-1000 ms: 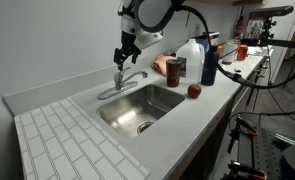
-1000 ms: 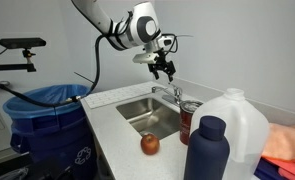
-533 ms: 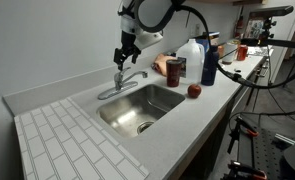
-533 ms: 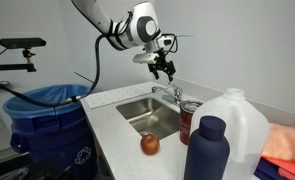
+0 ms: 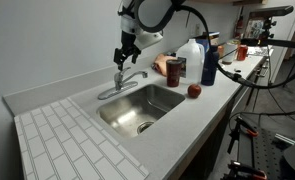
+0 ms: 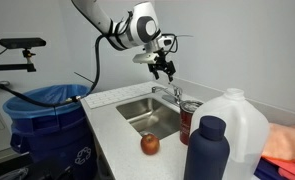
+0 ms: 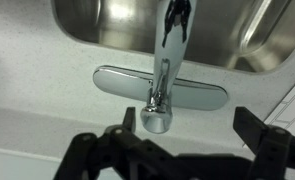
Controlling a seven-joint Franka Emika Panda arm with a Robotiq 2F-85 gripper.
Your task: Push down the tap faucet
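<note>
The chrome tap faucet (image 5: 122,82) stands at the back rim of the steel sink, its thin spout curving over the basin; it also shows in an exterior view (image 6: 170,95). In the wrist view the faucet (image 7: 159,100) sits on its oval base plate, handle end toward the camera. My gripper (image 5: 122,58) hangs just above the faucet handle in both exterior views (image 6: 168,70). In the wrist view the gripper (image 7: 187,128) is open, its two dark fingers apart, with the handle near the left finger. I cannot tell whether it touches the handle.
The steel sink basin (image 5: 142,104) is set in a grey counter. A red apple (image 5: 194,91), a red can (image 6: 190,122), a dark blue bottle (image 5: 209,62), a white jug (image 6: 235,120) and a tiled mat (image 5: 72,140) stand nearby. A blue bin (image 6: 42,115) stands beside the counter.
</note>
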